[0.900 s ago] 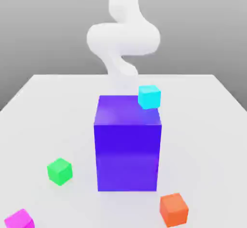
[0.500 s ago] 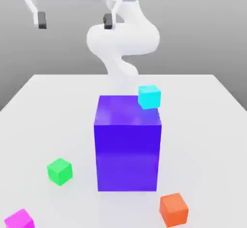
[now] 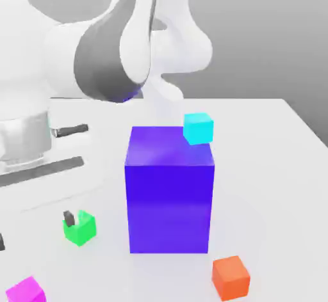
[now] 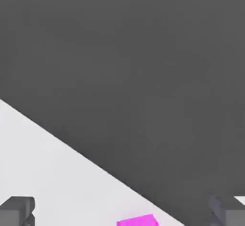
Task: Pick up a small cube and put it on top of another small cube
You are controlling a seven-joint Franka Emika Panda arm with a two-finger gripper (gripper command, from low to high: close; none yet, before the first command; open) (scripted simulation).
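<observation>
White tabletop (image 3: pixel 282 185); magenta cube (image 3: pixel 27 291) probably light, rigid (slippery, perhaps); best gripped mid-height across opposite faces. Jaws wide apart.

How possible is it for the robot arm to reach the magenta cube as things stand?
Probably yes: the gripper is open, and nothing visible covers the magenta cube.

In the hand view we are seeing a magenta cube (image 4: pixel 138 221) lying on the white table (image 4: pixel 62 172), close to its straight edge, with just part of the cube showing. Beyond that edge we are looking at plain dark grey. We are also seeing the gripper (image 4: pixel 122 211), its two dark fingertips (image 4: pixel 18 211) standing wide apart, one on either side of the cube and touching neither face.
</observation>
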